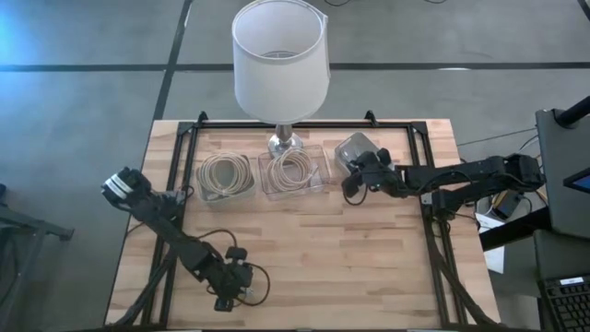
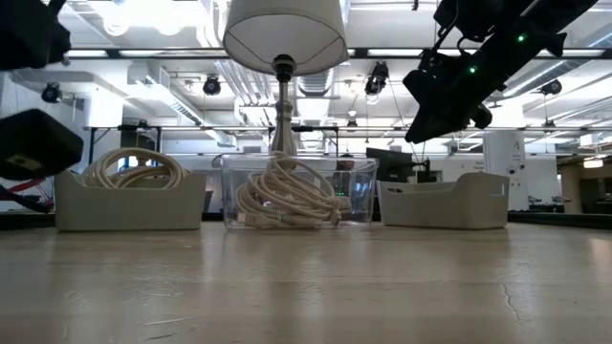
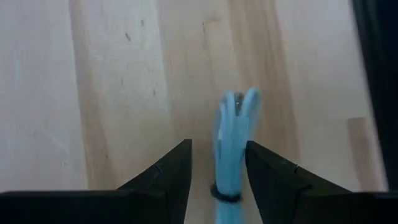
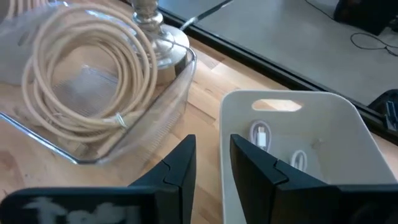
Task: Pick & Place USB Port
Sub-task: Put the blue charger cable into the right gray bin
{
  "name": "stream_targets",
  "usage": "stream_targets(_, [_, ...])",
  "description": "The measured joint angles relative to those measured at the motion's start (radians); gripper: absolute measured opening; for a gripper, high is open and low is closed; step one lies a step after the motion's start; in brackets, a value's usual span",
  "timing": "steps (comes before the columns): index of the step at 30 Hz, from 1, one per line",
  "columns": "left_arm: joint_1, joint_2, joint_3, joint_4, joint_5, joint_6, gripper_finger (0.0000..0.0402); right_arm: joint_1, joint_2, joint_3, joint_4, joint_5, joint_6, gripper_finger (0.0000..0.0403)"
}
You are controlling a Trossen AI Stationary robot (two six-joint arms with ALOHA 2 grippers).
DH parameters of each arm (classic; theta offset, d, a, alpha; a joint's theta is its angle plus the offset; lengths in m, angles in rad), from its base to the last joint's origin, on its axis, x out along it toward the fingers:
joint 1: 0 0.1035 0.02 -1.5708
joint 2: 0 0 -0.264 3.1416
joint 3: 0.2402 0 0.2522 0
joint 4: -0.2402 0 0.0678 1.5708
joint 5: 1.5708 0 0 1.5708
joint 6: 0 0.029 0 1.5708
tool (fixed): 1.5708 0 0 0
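Observation:
A light-blue bundled cable (image 3: 233,137) with a dark band (image 3: 225,194) around it shows clearly only in the left wrist view, over the bare wood. My left gripper (image 3: 219,146) (image 1: 229,290) is open near the table's near edge, one finger on each side of the bundle. My right gripper (image 4: 213,140) (image 1: 353,189) hovers narrowly open and empty over the near rim of the white bin (image 4: 286,96) (image 1: 355,146). Two small white plug pieces (image 4: 259,134) lie on the bin's floor. My left gripper comes at the blue cable from above, with its fingers along the bundle. The bundle shows close against one finger (image 3: 261,168) and apart from the other. I cannot tell whether it touches the finger, or whether it lies on the table.
A clear bin (image 1: 295,171) (image 4: 93,93) and an opaque bin (image 1: 226,175) each hold a coiled beige cable in the far row. A lamp (image 1: 279,55) stands behind the clear bin. A black frame (image 1: 429,212) runs round the table. Bare wood (image 1: 332,249) fills the middle.

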Motion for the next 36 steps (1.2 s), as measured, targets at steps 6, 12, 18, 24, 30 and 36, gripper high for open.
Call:
stream_targets(6, [0.005,0.038,0.009,0.003,-0.004,0.012,0.0151,0.004,0.000,0.000,0.079,0.000,-0.051,0.0094])
stream_targets(12, [0.007,0.034,0.007,-0.001,-0.017,0.012,0.0117,0.061,0.000,0.000,0.231,-0.096,-0.206,0.0098])
stream_targets(18, [0.023,0.021,0.005,0.003,-0.052,0.020,0.0037,0.144,0.000,0.000,0.362,-0.268,-0.383,0.0117])
stream_targets(24, [0.071,0.007,0.026,-0.001,-0.161,0.030,0.0027,0.226,0.000,0.000,0.514,-0.342,-0.515,0.0143])
stream_targets(30, [0.141,-0.036,0.076,0.111,-0.164,0.169,0.0056,0.266,0.000,0.000,0.549,-0.367,-0.571,0.0164])
stream_targets(36, [0.207,-0.055,0.156,0.268,-0.158,0.434,0.0035,0.267,0.000,0.000,0.554,-0.380,-0.565,0.0171])
